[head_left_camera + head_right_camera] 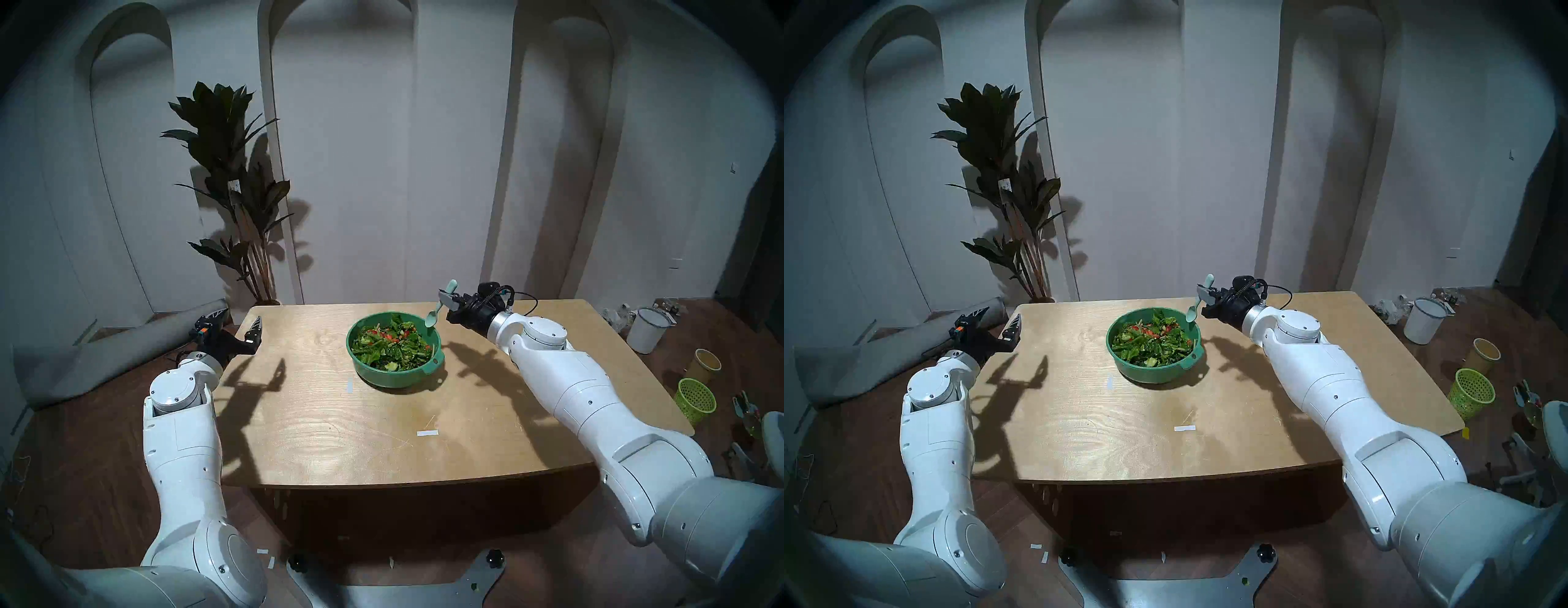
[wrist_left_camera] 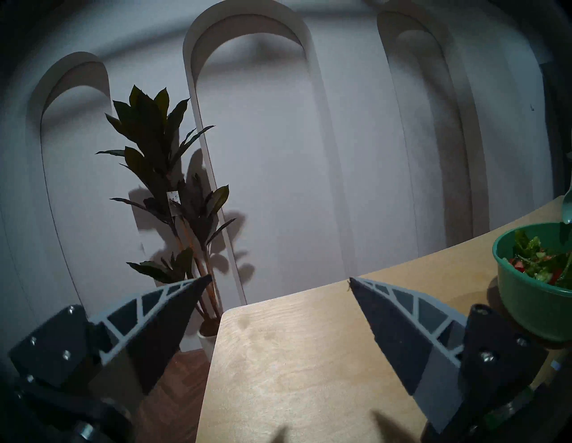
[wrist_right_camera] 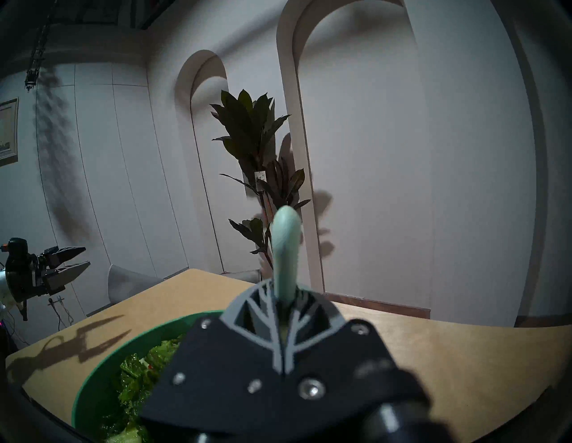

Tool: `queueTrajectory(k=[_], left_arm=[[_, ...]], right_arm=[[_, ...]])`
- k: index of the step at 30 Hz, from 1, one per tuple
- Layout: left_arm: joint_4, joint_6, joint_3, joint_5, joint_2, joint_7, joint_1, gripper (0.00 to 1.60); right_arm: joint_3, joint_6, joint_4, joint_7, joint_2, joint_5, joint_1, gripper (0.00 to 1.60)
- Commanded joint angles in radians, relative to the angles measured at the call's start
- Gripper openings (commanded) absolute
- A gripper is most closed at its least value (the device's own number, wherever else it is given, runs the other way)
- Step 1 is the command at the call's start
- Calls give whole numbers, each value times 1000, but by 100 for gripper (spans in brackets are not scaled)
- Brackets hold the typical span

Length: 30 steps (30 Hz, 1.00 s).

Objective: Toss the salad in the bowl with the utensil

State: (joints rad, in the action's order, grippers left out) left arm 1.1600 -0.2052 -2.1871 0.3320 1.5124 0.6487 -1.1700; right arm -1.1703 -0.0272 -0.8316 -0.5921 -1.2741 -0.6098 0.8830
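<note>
A deep green bowl [image 1: 437,361] stands mid-table at the far side, filled with chopped green salad [image 1: 392,346] flecked with red pieces. My right gripper [image 1: 446,299] hangs just above the bowl's far right rim, shut on the handle of a pale mint spoon [image 1: 432,317]. The spoon slants down with its head over the rim, clear of the leaves. In the right wrist view the spoon's handle [image 3: 286,247] sticks up between the closed fingers. My left gripper [image 1: 242,325] hovers open and empty at the table's far left corner, well away from the bowl [image 2: 520,306].
The wooden table [image 1: 339,424] carries small strips of white tape [image 1: 427,433]. A tall potted plant [image 1: 231,182] stands behind the far left corner. On the floor to the right are a white bucket [image 1: 647,331], a yellow cup [image 1: 706,365] and a lime mesh basket [image 1: 695,401].
</note>
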Motion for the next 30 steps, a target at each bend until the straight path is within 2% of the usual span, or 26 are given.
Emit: queueTrajectory(k=[1,6,10,16,22,26,30], left_arm=[[-5,-21,-4,-31,-18,20,42,160],[-15,-27,-6,-43,-27,33,46,160],[-28,-25,-7,-55,-33,47,54,160],[-47,-9,-4,-57,-34,51,62,160],[-53,-8,-4,-57,-35,51,65,160],[-56,-8,-4,-58,-36,52,66,160],[-57,-8,-3,-58,-37,52,67,160]], right_arm=[[-9,-35,-9,-10,-28,-12,-23,0],[-13,-38,-14,-6,-28,-16,-4,0],[-16,7,-42,10,-16,-25,33,0],[7,61,-94,10,40,1,91,0],[10,86,-116,9,104,26,95,0],[3,94,-115,16,106,27,97,0],[-3,85,-96,19,80,20,105,0]])
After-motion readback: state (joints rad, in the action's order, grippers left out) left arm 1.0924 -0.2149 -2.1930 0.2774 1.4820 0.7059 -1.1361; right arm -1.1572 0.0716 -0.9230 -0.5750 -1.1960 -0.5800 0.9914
